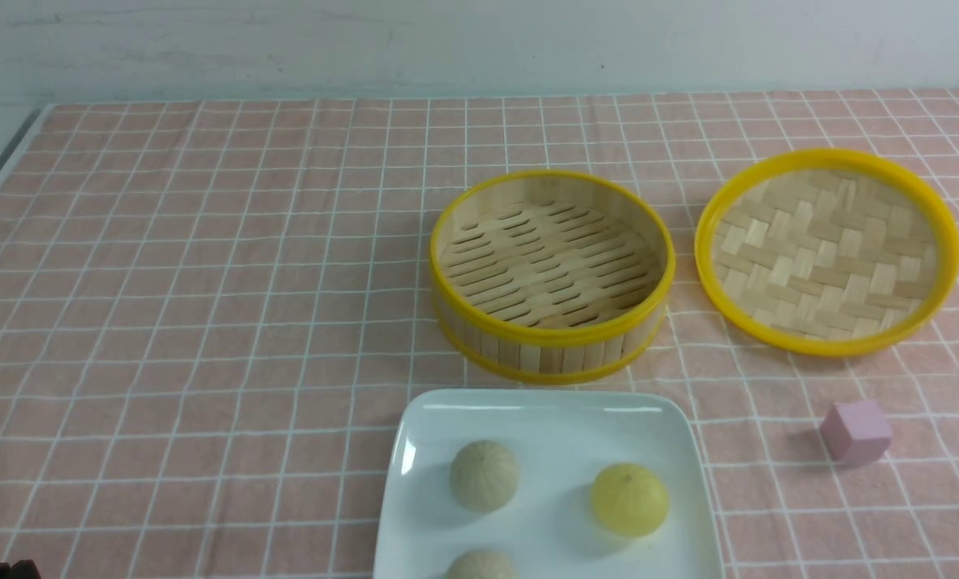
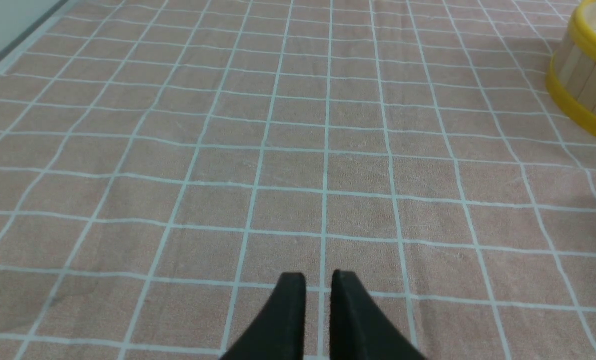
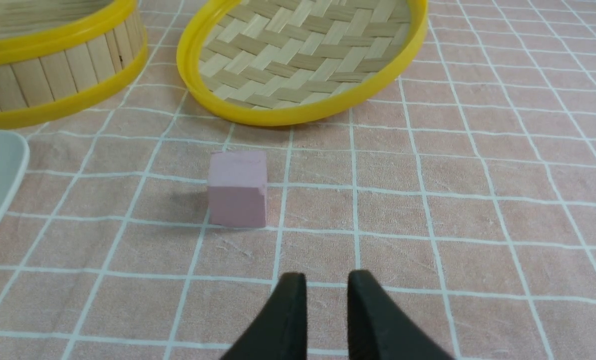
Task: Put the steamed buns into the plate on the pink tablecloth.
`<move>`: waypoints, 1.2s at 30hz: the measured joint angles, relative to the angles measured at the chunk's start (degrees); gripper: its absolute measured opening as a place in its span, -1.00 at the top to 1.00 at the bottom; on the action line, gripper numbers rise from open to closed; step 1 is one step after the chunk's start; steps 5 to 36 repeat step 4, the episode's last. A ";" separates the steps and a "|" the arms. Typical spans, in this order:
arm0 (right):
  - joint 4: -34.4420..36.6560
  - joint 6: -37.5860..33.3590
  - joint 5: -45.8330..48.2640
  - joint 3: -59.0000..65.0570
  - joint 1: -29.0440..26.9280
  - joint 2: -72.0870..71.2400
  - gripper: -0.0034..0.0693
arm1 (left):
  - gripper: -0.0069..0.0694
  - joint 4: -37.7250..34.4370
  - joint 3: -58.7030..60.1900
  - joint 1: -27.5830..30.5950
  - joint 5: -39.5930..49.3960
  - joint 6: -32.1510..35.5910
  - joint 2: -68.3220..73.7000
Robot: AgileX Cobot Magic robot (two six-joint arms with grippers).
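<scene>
Basically done: three steamed buns (image 1: 484,474) sit on the plate (image 1: 415,450), lower centre; steamer basket (image 1: 551,273) empty.
Left gripper (image 2: 318,280) and right gripper (image 3: 325,280) hover over the pink tablecloth (image 1: 206,322), jaws narrowly parted, holding nothing.

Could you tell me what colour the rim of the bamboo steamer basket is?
Bright yellow, on the steamer basket; the front view shows it best.

Front cam high, wide; wrist cams low, share steamer basket (image 2: 585,75).
</scene>
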 joint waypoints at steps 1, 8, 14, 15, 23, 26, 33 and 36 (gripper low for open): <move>0.00 0.00 0.00 0.00 0.00 0.00 0.49 | 0.54 0.00 0.00 0.00 0.00 0.00 0.00; 0.00 0.00 0.00 0.00 0.00 0.00 0.47 | 0.53 0.00 0.00 0.00 0.00 0.00 0.00; 0.00 0.00 0.00 0.00 0.00 0.00 0.47 | 0.53 0.00 0.00 0.00 0.00 0.00 0.00; 0.00 0.00 0.00 0.00 0.00 0.00 0.47 | 0.53 0.00 0.00 0.00 0.00 0.00 0.00; 0.00 0.00 0.00 0.00 0.00 0.00 0.47 | 0.53 0.00 0.00 0.00 0.00 0.00 0.00; 0.00 0.00 0.00 0.00 0.00 0.00 0.47 | 0.53 0.00 0.00 0.00 0.00 0.00 0.00; 0.00 0.00 0.00 0.00 0.00 0.00 0.47 | 0.53 0.00 0.00 0.00 0.00 0.00 0.00; 0.00 0.00 0.00 0.00 0.00 0.00 0.47 | 0.53 0.00 0.00 0.00 0.00 0.00 0.00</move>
